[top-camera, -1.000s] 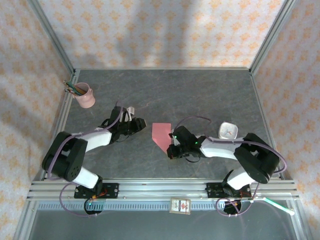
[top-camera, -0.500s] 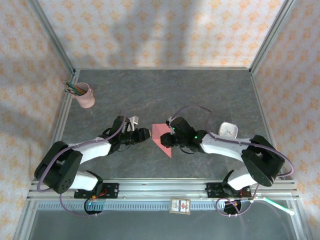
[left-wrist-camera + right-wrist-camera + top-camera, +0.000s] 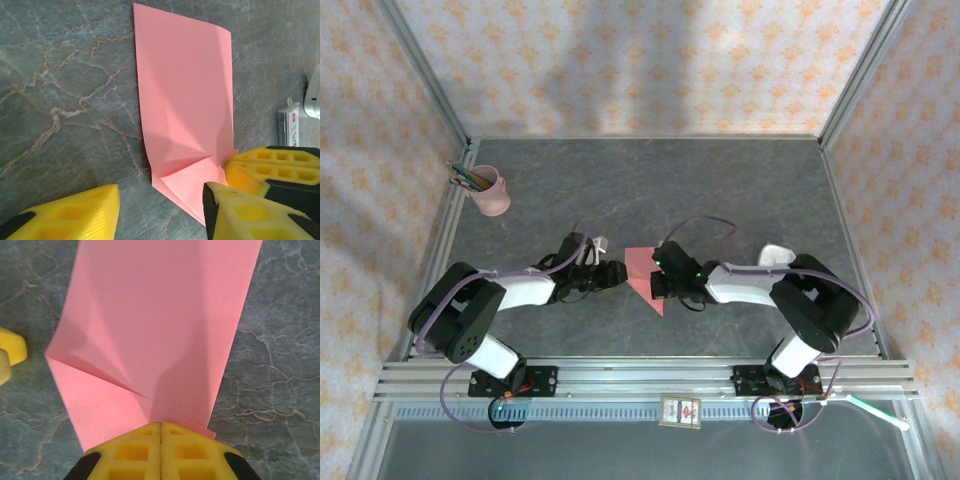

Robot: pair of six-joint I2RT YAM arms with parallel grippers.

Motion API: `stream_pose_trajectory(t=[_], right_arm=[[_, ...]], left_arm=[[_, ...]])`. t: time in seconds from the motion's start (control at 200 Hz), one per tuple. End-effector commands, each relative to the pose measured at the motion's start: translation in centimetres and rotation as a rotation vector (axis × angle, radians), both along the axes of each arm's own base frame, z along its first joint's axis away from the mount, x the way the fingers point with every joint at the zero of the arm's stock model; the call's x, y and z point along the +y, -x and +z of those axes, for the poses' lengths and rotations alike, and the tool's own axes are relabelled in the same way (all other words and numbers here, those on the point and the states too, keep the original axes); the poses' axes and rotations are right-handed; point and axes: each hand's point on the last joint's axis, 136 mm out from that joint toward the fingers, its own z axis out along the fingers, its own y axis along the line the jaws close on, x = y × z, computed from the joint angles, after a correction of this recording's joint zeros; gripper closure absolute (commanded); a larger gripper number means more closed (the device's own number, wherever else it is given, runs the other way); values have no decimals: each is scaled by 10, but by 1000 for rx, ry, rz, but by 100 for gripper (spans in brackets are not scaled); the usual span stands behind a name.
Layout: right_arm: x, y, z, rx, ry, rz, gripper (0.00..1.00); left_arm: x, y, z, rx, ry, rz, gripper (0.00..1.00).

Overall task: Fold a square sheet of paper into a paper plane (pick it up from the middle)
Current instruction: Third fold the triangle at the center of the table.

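The square sheet of paper (image 3: 640, 268) is salmon-pink and lies on the table with one corner folded over into a flap (image 3: 200, 182), its point toward the near edge. My right gripper (image 3: 161, 440) is shut, its tips resting on the paper's near edge beside the flap's crease (image 3: 100, 375). In the top view it (image 3: 661, 281) sits at the sheet's right side. My left gripper (image 3: 160, 212) is open at the sheet's left side (image 3: 618, 272), one finger (image 3: 240, 215) over the folded corner, the other (image 3: 70, 215) on bare table.
A pink pencil cup (image 3: 492, 192) stands at the far left. A white object (image 3: 775, 255) lies behind the right arm. A small white-and-black box (image 3: 289, 125) lies just past the paper. Metal posts and patterned walls close in the table (image 3: 720, 180).
The left gripper has moved toward the table's near edge and opened wider. The right gripper has moved up onto the paper's right side and is shut there.
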Motion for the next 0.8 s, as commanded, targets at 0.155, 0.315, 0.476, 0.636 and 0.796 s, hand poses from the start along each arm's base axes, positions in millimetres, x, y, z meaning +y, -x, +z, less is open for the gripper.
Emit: stream_pose_trajectory(t=[0.155, 0.315, 0.476, 0.636, 0.796], right_arm=[[-11, 0, -13, 11, 43, -38, 95], [-12, 1, -15, 15, 48, -34, 96], [-13, 1, -16, 19, 52, -34, 96], [-12, 1, -17, 21, 50, -32, 96], [-14, 1, -16, 18, 53, -35, 96]], left_arm=[[-17, -11, 5, -12, 45, -35, 51], [-25, -12, 6, -3, 64, -54, 52], [-26, -15, 10, -3, 75, -44, 55], [-22, -17, 12, 1, 56, -17, 62], [-17, -16, 2, 41, 21, 6, 64]])
